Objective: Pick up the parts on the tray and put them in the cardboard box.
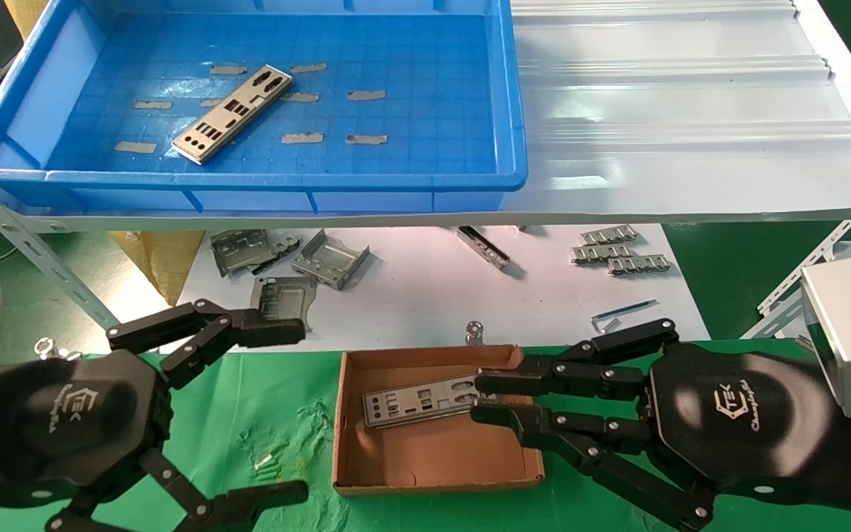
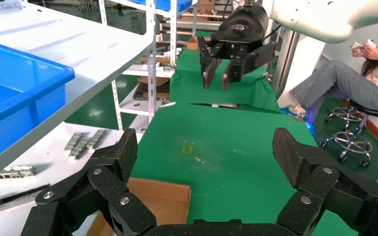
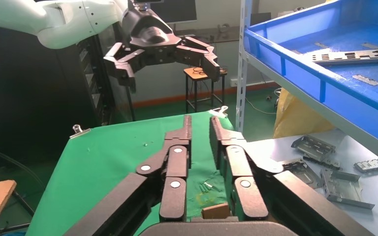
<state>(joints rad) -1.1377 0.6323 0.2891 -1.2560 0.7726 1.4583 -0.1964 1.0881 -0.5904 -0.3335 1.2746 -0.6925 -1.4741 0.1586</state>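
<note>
- Two plates show in your head view: one silver plate (image 1: 233, 113) lies flat on the floor of the blue tray (image 1: 248, 181), its long axis diagonal, near end toward the left front, far end up and to the right. You can see its punched round and rectangular cutouts.
- Your left gripper (image 1: 292, 410) hangs over the green cloth (image 1: 263, 436) to the left of the cardboard box (image 1: 436, 469), fingers spread wide, holding nothing.
- Your second plate (image 1: 418, 403) sits in the cardboard box, long axis running roughly left to right, its right end slightly higher and reaching under the right gripper (image 1: 481, 399).
- Your right gripper's fingers are narrowed above that right end, with nothing held between them.
- Your right wrist view shows the right gripper's fingers (image 3: 177, 147) close together and the tray plate (image 3: 354, 55) edge-on, but not the box plate.
- Your left wrist view shows only a corner of the box (image 2: 162, 199).
- Folded grey brackets (image 1: 289, 258) lie on the white sheet (image 1: 425, 288) below the shelf.
</note>
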